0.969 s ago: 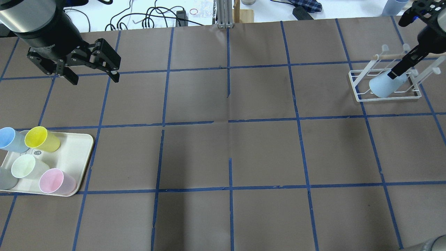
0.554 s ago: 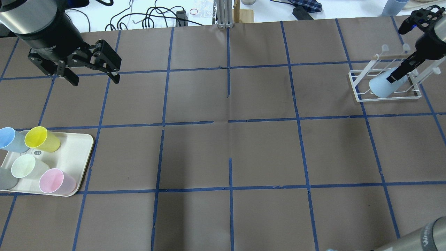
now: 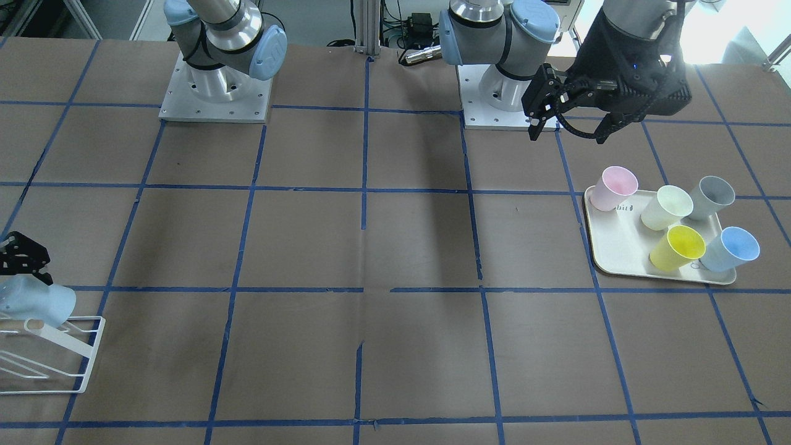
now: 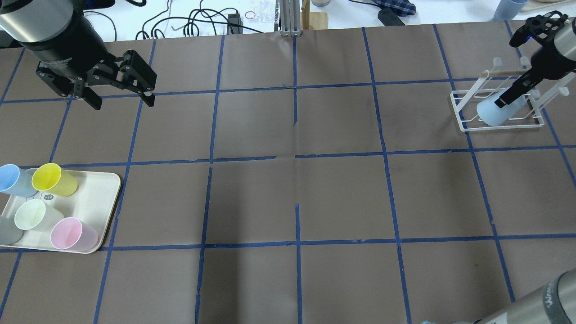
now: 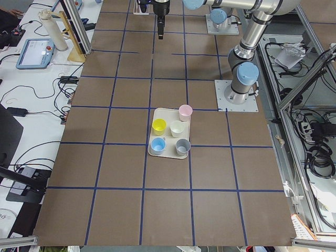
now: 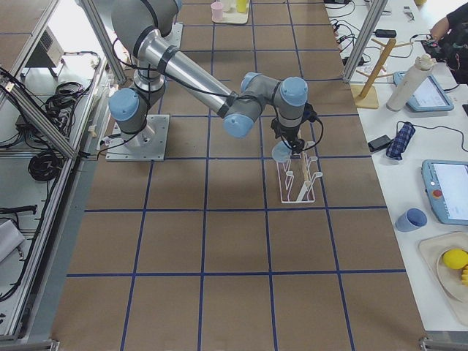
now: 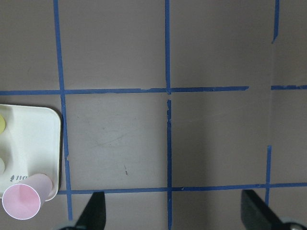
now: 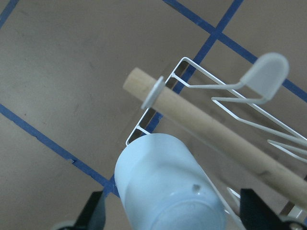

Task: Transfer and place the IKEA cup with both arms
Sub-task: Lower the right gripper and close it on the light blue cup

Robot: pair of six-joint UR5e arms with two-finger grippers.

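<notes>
The IKEA cup (image 4: pixel 495 111) is pale blue and leans mouth-down on a peg of the white wire rack (image 4: pixel 463 122) at the far right. It also shows in the front view (image 3: pixel 40 303) and the right wrist view (image 8: pixel 163 182). My right gripper (image 4: pixel 506 100) is open, with a finger on each side of the cup's base and small gaps to it; the right wrist view (image 8: pixel 175 215) shows this. My left gripper (image 4: pixel 123 103) is open and empty. It hovers above the table at the far left, beyond the tray (image 4: pixel 103 198).
The cream tray holds a blue cup (image 4: pixel 11 180), a yellow cup (image 4: pixel 49 179), a pale green cup (image 4: pixel 31 215), a pink cup (image 4: pixel 67 234) and a grey cup (image 4: pixel 6 230). A wooden bar (image 8: pixel 216 134) runs along the rack's top. My right arm's elbow (image 4: pixel 540 301) shows at the near right.
My right gripper's finger has slid a little down-left along the cup, and the right arm's elbow has come into the overhead view's lower right. The left arm has barely moved.
</notes>
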